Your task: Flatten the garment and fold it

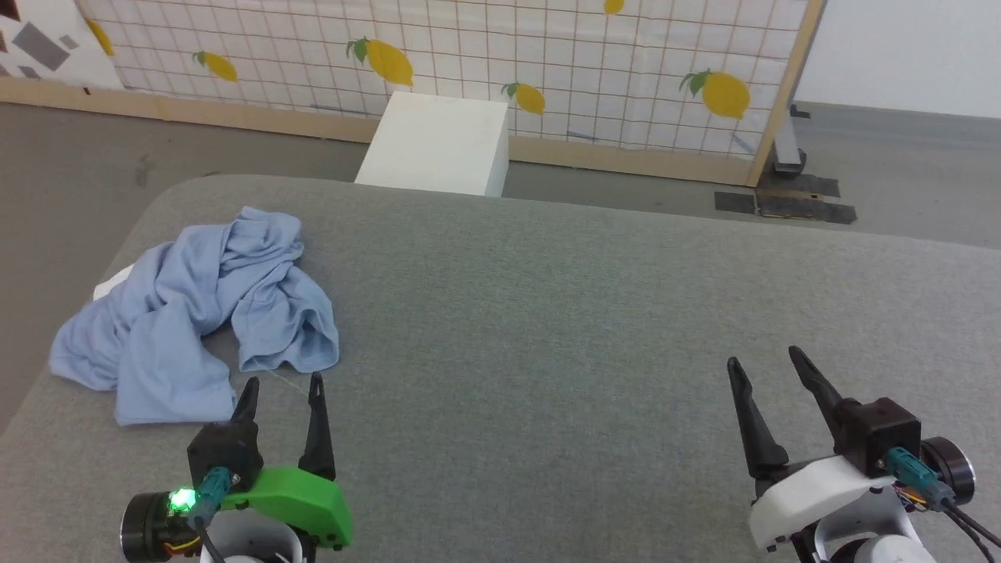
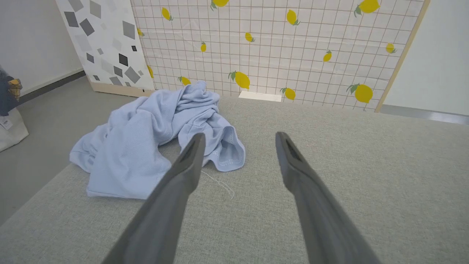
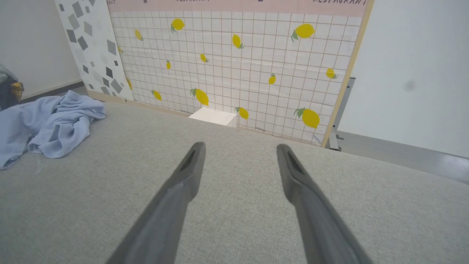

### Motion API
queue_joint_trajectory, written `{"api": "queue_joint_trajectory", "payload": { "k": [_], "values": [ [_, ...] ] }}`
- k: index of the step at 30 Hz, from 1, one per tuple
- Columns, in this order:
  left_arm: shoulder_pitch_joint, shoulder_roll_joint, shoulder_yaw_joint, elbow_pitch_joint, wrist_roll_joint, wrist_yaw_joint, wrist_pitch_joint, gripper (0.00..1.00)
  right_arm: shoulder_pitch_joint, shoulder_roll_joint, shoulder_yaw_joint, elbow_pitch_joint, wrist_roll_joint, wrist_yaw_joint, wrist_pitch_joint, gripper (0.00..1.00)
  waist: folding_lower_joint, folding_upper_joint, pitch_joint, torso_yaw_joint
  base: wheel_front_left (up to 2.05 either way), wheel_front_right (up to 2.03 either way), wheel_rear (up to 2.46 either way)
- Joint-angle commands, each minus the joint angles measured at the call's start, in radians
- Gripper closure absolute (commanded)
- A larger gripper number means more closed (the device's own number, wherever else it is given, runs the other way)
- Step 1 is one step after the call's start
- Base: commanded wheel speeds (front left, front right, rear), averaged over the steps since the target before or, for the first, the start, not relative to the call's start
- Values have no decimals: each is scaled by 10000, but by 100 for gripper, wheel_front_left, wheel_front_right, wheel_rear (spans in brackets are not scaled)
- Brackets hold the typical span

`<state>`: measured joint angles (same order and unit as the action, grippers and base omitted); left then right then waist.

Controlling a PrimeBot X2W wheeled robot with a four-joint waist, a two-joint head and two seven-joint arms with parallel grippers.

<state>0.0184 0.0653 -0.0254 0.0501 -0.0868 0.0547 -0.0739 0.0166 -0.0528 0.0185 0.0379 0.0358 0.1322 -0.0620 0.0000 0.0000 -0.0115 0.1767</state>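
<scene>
The garment [image 1: 195, 305] is a light blue T-shirt lying crumpled in a heap at the left side of the grey padded table [image 1: 547, 313]. A bit of white peeks out under its far left edge. My left gripper [image 1: 283, 385] stands open just in front of the heap's near edge, nothing between its fingers. The left wrist view has the garment [image 2: 146, 139] ahead and to the left of the left gripper [image 2: 239, 136], a loose white thread trailing from its hem. My right gripper [image 1: 765, 356] is open over bare table at the lower right, far from the garment [image 3: 47, 124].
A white box [image 1: 438, 145] stands on the floor beyond the table's far edge. Behind it runs a lemon-patterned screen [image 1: 547, 70] with a wooden frame. The table's left edge [image 1: 23, 407] drops to grey floor close beside the garment. Bare table stretches across the middle and right.
</scene>
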Motion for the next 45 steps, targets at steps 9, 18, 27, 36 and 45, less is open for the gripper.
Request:
{"api": "queue_joint_trajectory", "payload": {
  "k": [9, 18, 27, 36, 45],
  "values": [
    [12, 129, 115, 49, -268, 213, -320, 0, -79, 11, 179, 151, 177, -6, -266, 0, 0, 0, -35, 588, 0, 0, 0],
    [87, 186, 177, 165, -422, 312, -506, 0, -74, 12, 300, 224, 240, -7, -431, 0, 0, 0, -102, 1036, 0, 0, 0],
    [144, 270, 199, 319, -571, 405, -688, 0, -64, 14, 407, 306, 342, -8, -580, 0, 0, 0, -173, 1470, 0, 0, 0],
    [150, 349, 162, 480, -766, 465, -874, 0, -96, 16, 444, 400, 468, -9, -717, 0, 0, 0, -176, 1912, 0, 0, 0],
    [109, 393, 141, 598, -911, 543, -1052, 0, -129, 18, 425, 475, 553, -10, -857, 0, 0, 0, -148, 2352, 0, 0, 0]
  ]
}}
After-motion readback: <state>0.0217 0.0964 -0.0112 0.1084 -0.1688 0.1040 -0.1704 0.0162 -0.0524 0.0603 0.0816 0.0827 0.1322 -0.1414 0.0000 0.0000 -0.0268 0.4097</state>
